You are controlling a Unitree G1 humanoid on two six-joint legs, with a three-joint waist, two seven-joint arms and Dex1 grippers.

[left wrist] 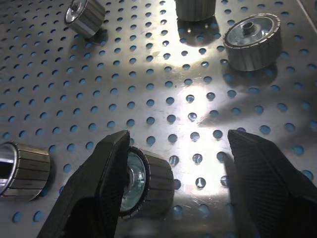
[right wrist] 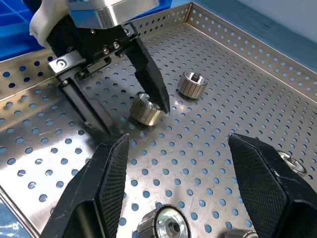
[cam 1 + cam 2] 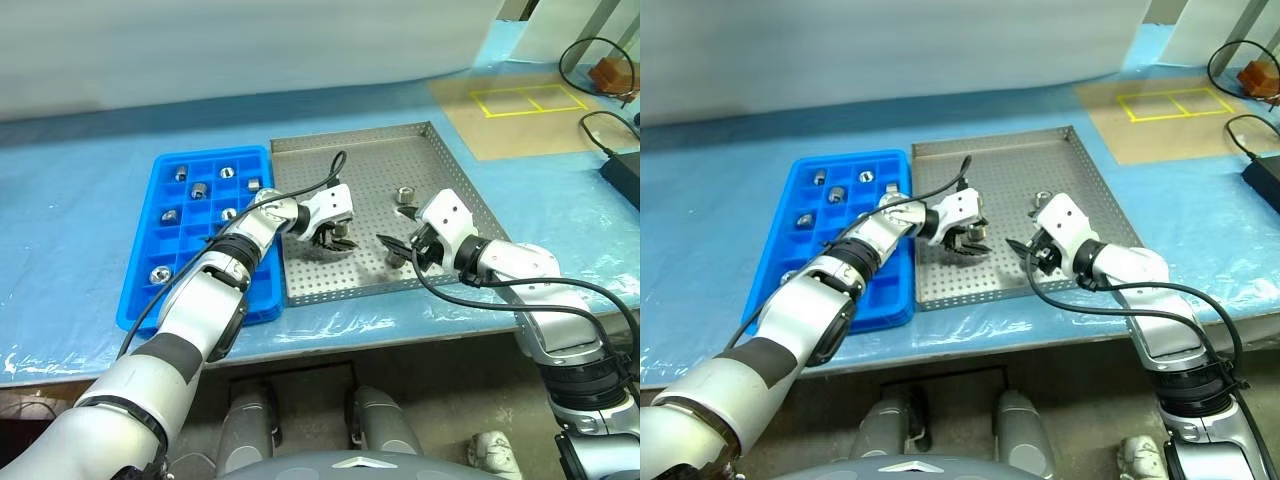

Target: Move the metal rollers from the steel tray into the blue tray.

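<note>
My left pincer (image 3: 335,238) is down over the steel tray (image 3: 455,165), jaws spread and nothing gripped; one finger (image 1: 99,183) touches the end face of a metal roller (image 1: 146,183) lying on its side, and the other finger stands well clear across bare perforated floor. The roller sits off-centre in the gap, hard against one jaw. Judgement: solid polished metal with a ribbed barrel, stiff, dense for its size and slick, and lying on its side it can roll away from a glancing touch. Best hold, I judge, is across the two flat end faces so the barrel cannot spin out; that calls for shifting the pincer so the roller sits midway before closing. More rollers lie near: one just beside the outer face of the touching finger (image 1: 22,171), three farther ahead (image 1: 252,39). My right pincer (image 3: 403,247) hangs open and empty over the same tray, facing the left one, with a roller (image 2: 168,225) close below its jaws. The two pincers are near each other, so room for swinging is tight on that side. The blue tray (image 3: 165,165) lies just beside the steel tray behind my left wrist; several compartments already hold rollers and many are free. The lift must clear the steel rim.
</note>
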